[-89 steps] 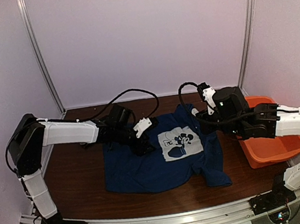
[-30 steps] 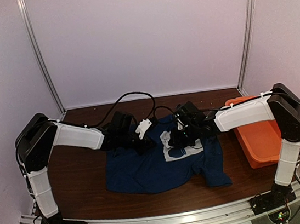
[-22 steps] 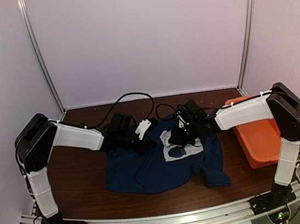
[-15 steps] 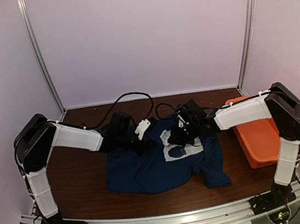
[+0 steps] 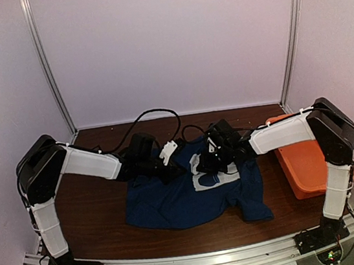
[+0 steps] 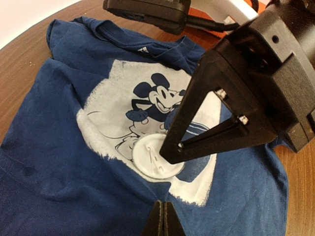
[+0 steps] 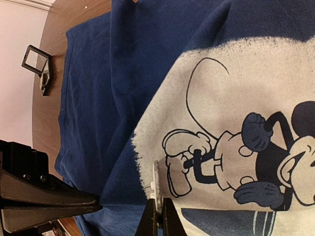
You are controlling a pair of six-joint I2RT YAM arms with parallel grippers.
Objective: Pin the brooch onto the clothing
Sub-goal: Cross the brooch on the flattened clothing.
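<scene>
Because the brooch (image 6: 155, 157) seems light and rigid, right end effector (image 7: 157, 210) pinches its rim at the print (image 6: 147, 110) on the limp T-shirt (image 6: 54, 157); left end effector (image 6: 164, 217) closed.

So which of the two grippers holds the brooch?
The right gripper: its shut fingertips pinch the round brooch over the shirt's white print. The left gripper, also shut, is apart from it.

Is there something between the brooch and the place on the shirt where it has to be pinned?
Nothing visible does. The right gripper holds the brooch on edge over the white print of the T-shirt. The shut left gripper is off to the side.
</scene>
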